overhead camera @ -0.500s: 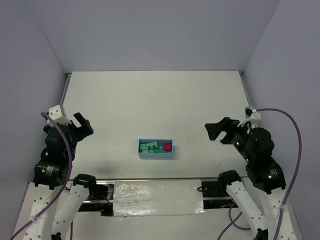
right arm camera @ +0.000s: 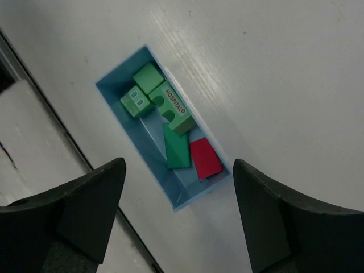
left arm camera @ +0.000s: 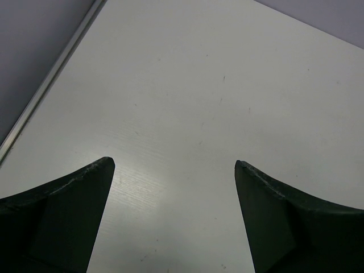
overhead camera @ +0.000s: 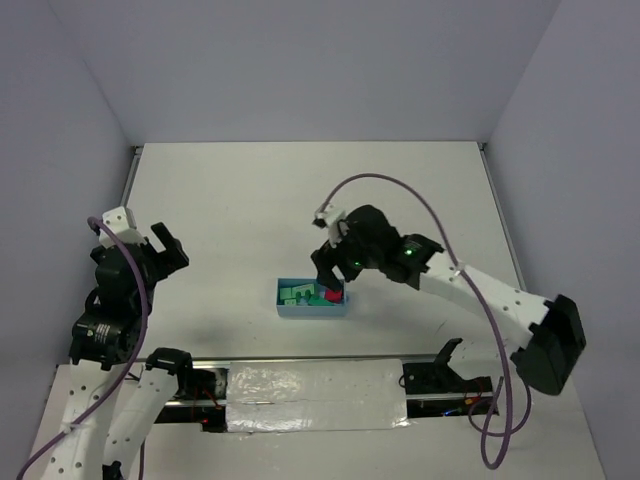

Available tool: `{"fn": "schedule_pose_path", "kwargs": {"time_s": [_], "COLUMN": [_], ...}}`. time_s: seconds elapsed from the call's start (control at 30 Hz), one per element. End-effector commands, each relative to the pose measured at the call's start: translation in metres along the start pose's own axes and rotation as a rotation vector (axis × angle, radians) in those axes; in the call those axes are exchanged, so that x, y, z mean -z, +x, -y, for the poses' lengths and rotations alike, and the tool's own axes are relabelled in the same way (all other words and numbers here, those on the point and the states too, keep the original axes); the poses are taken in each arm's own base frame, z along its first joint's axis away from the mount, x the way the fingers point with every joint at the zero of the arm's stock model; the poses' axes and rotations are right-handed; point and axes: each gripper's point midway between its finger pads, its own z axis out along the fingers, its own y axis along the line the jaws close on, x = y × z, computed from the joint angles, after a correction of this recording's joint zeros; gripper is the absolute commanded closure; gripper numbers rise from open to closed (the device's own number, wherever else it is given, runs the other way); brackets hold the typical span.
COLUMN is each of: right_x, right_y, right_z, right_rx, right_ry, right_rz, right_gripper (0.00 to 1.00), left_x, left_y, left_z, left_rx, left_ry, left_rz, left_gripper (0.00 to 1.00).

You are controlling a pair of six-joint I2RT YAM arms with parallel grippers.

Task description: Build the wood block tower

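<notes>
The right arm had swung in from its side of the table [overhead camera: 300,190]. Half a second before it was folded back near the right edge; now the right gripper [overhead camera: 331,276] hung over the right-hand end of the light blue tray [overhead camera: 312,312], jaws spread wide and holding nothing. The wrist view looked straight down between the two fingers into the tray [right arm camera: 169,194].

Every block was lying loose in that tray, as before, and nothing was stacked. At one end sat a small green cube [right arm camera: 149,78], a green block with painted windows [right arm camera: 135,102] and a green arch block lettered HOSPITAL [right arm camera: 172,108], all crowded together. Next came a darker green wedge [right arm camera: 176,147] and, just beside it, the red wedge [right arm camera: 205,158] at the end below the gripper.

The left gripper [overhead camera: 166,248] had hardly stirred. It stayed at the left edge, well apart from the tray, jaws also wide, with only bare table under it in its own view.

I judged this the approach for a first pick, so the tower was not yet begun.
</notes>
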Motion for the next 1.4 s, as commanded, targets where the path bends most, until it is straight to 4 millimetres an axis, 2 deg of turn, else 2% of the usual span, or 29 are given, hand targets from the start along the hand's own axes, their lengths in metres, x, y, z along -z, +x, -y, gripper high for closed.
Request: {"fn": "schedule_pose_path", "kwargs": {"time_s": [0.0, 0.03, 0.07, 0.1, 0.2, 0.27, 0.3, 0.37, 0.53, 0.6, 0.63, 0.83, 0.93, 0.97, 1.03, 1.1, 1.13, 1.17, 1.2, 1.27, 1.3, 1.37], "right_x": [-0.027, -0.033, -0.038, -0.053, -0.072, -0.08, -0.087, -0.093, -0.1, -0.106, -0.111, -0.118, -0.116, -0.113, -0.107, -0.102, -0.099, -0.095, -0.093, -0.095, -0.086, -0.085], "right_y": [-0.026, -0.015, -0.023, -0.008, 0.003, 0.005, 0.016, 0.022, 0.031, 0.038, 0.046, 0.055, 0.056, 0.051, 0.037, 0.023, 0.017, 0.016, 0.009, 0.012, 0.001, 0.005], "right_z": [0.007, 0.006, 0.002, 0.0, -0.003, -0.004, -0.003, -0.006, -0.009, -0.008, -0.004, -0.001, 0.001, 0.004, 0.009, 0.026, 0.031, 0.047, 0.055, 0.075, 0.098, 0.124], "right_rx": [0.378, 0.384, 0.407, 0.41, 0.475, 0.488, 0.491, 0.491, 0.489, 0.491, 0.49, 0.473, 0.467, 0.462, 0.452, 0.454, 0.45, 0.441, 0.437, 0.423, 0.42, 0.421], "right_ry": [0.032, 0.008, -0.007, -0.035, -0.019, -0.023, -0.041, -0.068, -0.081, -0.083, -0.075, -0.063, -0.053, -0.024, 0.029, 0.148, 0.186, 0.262, 0.306, 0.412, 0.564, 0.716], "right_rz": [-0.019, -0.081, -0.092, -0.159, -0.216, -0.233, -0.278, -0.308, -0.307, -0.321, -0.345, -0.351, -0.347, -0.333, -0.281, -0.241, -0.231, -0.25, -0.249, -0.287, -0.282, -0.337], "right_gripper": [0.2, 0.22, 0.25, 0.27, 0.27, 0.3, 0.34, 0.37, 0.39, 0.45, 0.52, 0.65, 0.77, 0.86, 0.92, 0.95, 0.99, 1.0, 1.0, 1.0, 1.0, 1.0], "left_x": [-0.002, -0.002, -0.003, -0.003, -0.005, -0.006, -0.007, -0.007, -0.006, -0.006, -0.007, -0.006, -0.006, -0.006, -0.007, -0.007, -0.007, -0.007, -0.007, -0.007, -0.006, -0.006], "left_y": [-0.008, -0.007, -0.007, -0.006, -0.005, -0.004, -0.003, -0.004, -0.004, -0.004, -0.003, -0.004, -0.003, -0.003, -0.004, -0.003, -0.003, -0.003, -0.003, -0.003, -0.004, -0.004], "left_z": [0.005, 0.006, 0.007, 0.007, 0.009, 0.01, 0.011, 0.011, 0.012, 0.012, 0.012, 0.012, 0.012, 0.012, 0.012, 0.012, 0.012, 0.012, 0.012, 0.011, 0.011, 0.011], "left_rx": [0.015, 0.011, 0.01, 0.006, 0.0, -0.004, -0.006, -0.006, -0.006, -0.006, -0.006, -0.006, -0.007, -0.008, -0.007, -0.008, -0.008, -0.007, -0.006, -0.007, -0.005, -0.003], "left_ry": [0.013, 0.016, 0.021, 0.024, 0.03, 0.033, 0.035, 0.035, 0.041, 0.043, 0.04, 0.043, 0.042, 0.043, 0.042, 0.041, 0.042, 0.042, 0.04, 0.038, 0.04, 0.035], "left_rz": [0.024, 0.02, 0.018, 0.015, 0.005, 0.0, -0.004, -0.003, -0.001, 0.0, -0.003, 0.0, -0.002, -0.004, -0.002, -0.005, -0.006, -0.006, -0.003, -0.004, 0.0, 0.002], "left_gripper": [0.0, 0.0, 0.0, 0.01, 0.0, 0.0, 0.01, 0.0, 0.0, 0.0, 0.0, 0.0, 0.0, 0.01, 0.0, 0.0, 0.01, 0.0, 0.01, 0.0, 0.01, 0.01]}}
